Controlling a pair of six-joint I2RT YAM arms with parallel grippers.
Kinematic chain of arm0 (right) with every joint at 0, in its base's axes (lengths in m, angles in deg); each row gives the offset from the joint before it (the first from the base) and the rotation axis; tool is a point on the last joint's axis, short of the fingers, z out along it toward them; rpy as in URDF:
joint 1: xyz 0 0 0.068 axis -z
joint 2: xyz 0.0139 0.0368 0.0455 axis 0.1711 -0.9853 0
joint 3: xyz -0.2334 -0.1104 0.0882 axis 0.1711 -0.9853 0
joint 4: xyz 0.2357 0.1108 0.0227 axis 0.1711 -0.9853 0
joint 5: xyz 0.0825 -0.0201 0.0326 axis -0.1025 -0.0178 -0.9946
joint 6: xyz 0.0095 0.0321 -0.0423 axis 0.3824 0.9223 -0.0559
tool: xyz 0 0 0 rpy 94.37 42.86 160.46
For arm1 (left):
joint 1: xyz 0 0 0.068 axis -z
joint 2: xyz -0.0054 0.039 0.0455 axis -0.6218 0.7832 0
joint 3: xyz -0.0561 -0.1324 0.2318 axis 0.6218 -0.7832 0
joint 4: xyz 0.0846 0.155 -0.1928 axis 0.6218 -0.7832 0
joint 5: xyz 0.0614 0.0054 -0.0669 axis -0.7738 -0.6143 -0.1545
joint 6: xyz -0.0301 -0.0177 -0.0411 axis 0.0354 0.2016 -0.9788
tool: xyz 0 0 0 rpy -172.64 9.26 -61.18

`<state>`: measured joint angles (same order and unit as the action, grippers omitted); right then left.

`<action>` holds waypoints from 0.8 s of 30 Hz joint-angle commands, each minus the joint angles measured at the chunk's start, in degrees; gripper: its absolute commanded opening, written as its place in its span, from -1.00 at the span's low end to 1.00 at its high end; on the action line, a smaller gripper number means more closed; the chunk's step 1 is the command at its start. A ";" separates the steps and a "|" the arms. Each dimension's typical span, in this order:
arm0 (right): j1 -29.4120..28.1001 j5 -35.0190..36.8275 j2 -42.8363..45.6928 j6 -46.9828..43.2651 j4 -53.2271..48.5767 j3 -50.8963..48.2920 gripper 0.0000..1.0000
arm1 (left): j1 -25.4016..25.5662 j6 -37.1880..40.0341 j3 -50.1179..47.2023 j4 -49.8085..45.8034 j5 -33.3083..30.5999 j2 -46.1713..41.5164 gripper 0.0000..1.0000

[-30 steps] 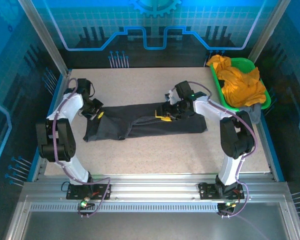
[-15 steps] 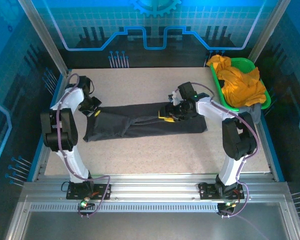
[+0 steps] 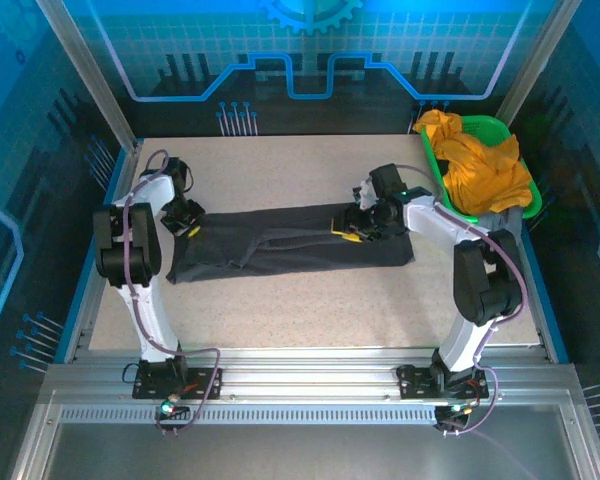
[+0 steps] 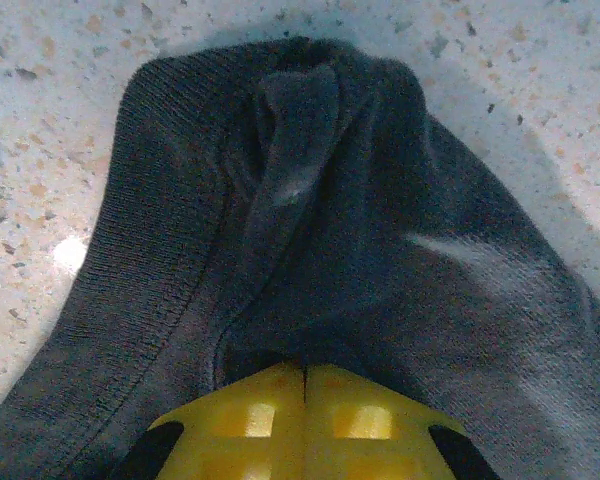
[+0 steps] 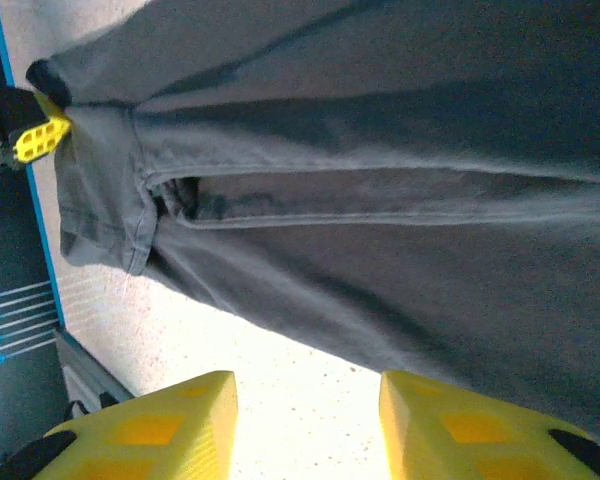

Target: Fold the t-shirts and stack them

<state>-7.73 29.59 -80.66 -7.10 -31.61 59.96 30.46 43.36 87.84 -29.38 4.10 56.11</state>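
Observation:
A dark charcoal t-shirt (image 3: 290, 245) lies folded into a long band across the table, left to right. My left gripper (image 3: 192, 228) sits at its left end; in the left wrist view the yellow fingers (image 4: 250, 420) meet at the gripper (image 4: 305, 375), shut on bunched cloth of the shirt (image 4: 310, 200). My right gripper (image 3: 348, 235) hovers over the band's right part, near its far edge. In the right wrist view the gripper (image 5: 305, 390) stands open, bare table between its fingers, the shirt (image 5: 380, 150) beyond. Mustard-orange t-shirts (image 3: 480, 165) fill the basket, and a lighter grey one (image 3: 510, 222) hangs over its near end.
The green plastic basket (image 3: 432, 172) stands at the table's back right corner. Speckled table (image 3: 310, 300) lies bare in front of the dark shirt and behind it. Blue side rails (image 3: 540, 290) and the frame border the work area.
My right gripper has slid right along the shirt's far edge, jaws a little narrower. The left arm has swung upright, its gripper staying at the shirt's left end.

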 commanded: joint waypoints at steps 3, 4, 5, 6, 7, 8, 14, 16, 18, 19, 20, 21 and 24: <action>4.78 4.55 -0.43 -1.07 -5.13 2.94 -0.25 | -0.23 1.49 -0.37 -0.58 -7.13 -3.12 -0.38; 5.75 5.37 -1.37 -1.69 -6.45 4.08 -0.28 | 0.03 1.24 -1.25 -0.49 -8.50 -5.22 -0.32; 6.75 6.05 -2.25 -2.31 -7.39 5.13 -0.30 | 0.41 0.58 -2.50 -0.24 -9.83 -7.60 -0.28; 7.66 6.67 -3.07 -2.76 -8.21 6.01 -0.33 | 0.87 -0.23 -3.83 0.01 -10.67 -10.01 -0.27; 8.62 7.52 -4.17 -3.16 -9.06 7.08 -0.35 | 1.60 -1.61 -5.52 0.42 -11.21 -12.66 -0.26; 9.46 8.60 -5.30 -3.43 -10.04 8.54 -0.38 | 2.63 -3.32 -7.39 1.12 -11.04 -15.01 -0.25; 11.82 14.69 -13.81 -6.18 -15.69 17.66 -0.53 | 9.01 -14.75 -12.38 4.11 -0.94 -17.18 -0.40; 11.80 16.60 -17.05 -7.07 -17.78 20.72 -0.57 | 10.43 -16.71 -11.08 4.18 0.88 -14.10 -0.45; 11.78 18.28 -19.83 -7.69 -19.46 23.12 -0.58 | 10.89 -18.27 -9.74 4.31 3.25 -10.67 -0.50; 11.70 19.38 -21.50 -8.00 -20.83 24.63 -0.58 | 10.89 -18.99 -9.02 4.44 4.20 -8.80 -0.53; 11.56 20.74 -22.98 -8.34 -22.46 25.72 -0.58 | 10.89 -19.41 -8.19 4.44 4.85 -6.91 -0.54; 11.53 21.83 -24.13 -8.61 -23.81 26.59 -0.58 | 10.89 -19.54 -7.24 4.07 5.17 -5.13 -0.55; 11.00 26.53 -26.79 -9.29 -28.71 28.07 -0.58 | 10.89 -19.58 -3.54 3.04 6.00 0.42 -0.57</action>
<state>3.81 50.46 -105.33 -14.46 -51.94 86.06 41.54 26.24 81.17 -26.18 7.05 53.05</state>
